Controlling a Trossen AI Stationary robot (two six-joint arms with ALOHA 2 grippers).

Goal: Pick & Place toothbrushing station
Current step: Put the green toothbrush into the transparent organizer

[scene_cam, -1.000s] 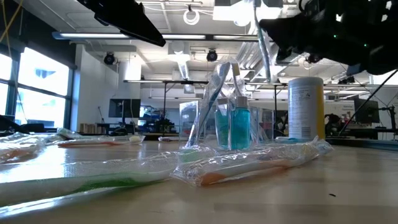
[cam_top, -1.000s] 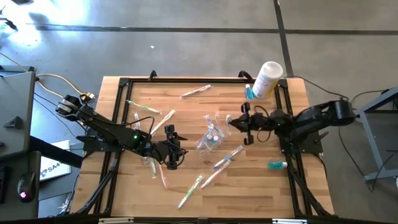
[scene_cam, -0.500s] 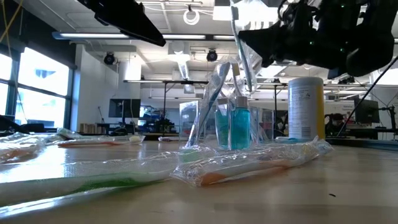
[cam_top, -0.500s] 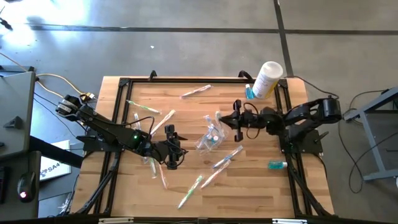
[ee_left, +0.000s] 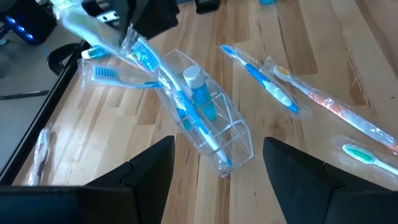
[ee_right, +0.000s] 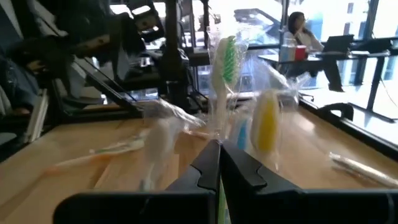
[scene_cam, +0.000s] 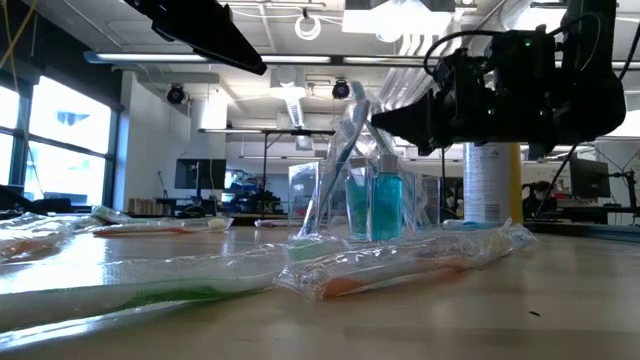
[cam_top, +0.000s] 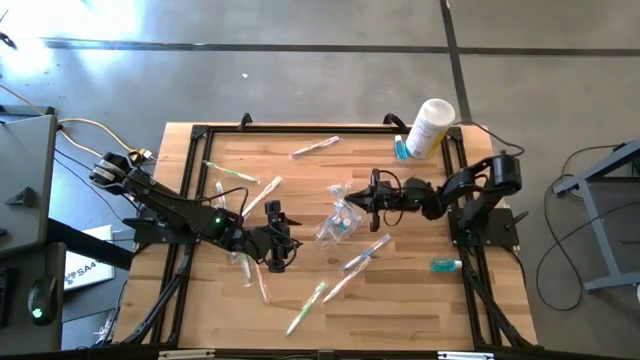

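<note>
Here, everything is being placed against the clear holder (cam_top: 340, 219) in the middle of the bench (cam_top: 300, 180).

Clear holder: it is standing on the bench with teal tubes (scene_cam: 372, 205) and a blue toothbrush (ee_left: 180, 99) upright inside, so it is serving as the collecting point for the set.

Right pincer (cam_top: 372, 190): it is hovering just above the holder's far-right side, fingers closed on a wrapped toothbrush (ee_right: 225, 59); the green bristle head is pointing up, probably so the handle end can go down into the holder.

Left pincer (cam_top: 274, 252): it is waiting low over the bench to the holder's left, fingers partly open and holding nothing, facing the holder as if ready to steady it.

Loose toothbrushes (cam_top: 365, 252): several wrapped ones are lying flat around the holder, most on its near side and to its left, not yet collected.

White bottle (cam_top: 430, 127): it is standing well beyond the holder at the bench's far-right corner.

Uncertain: whether the held wrapper is already touching the holder is hard to tell.
</note>
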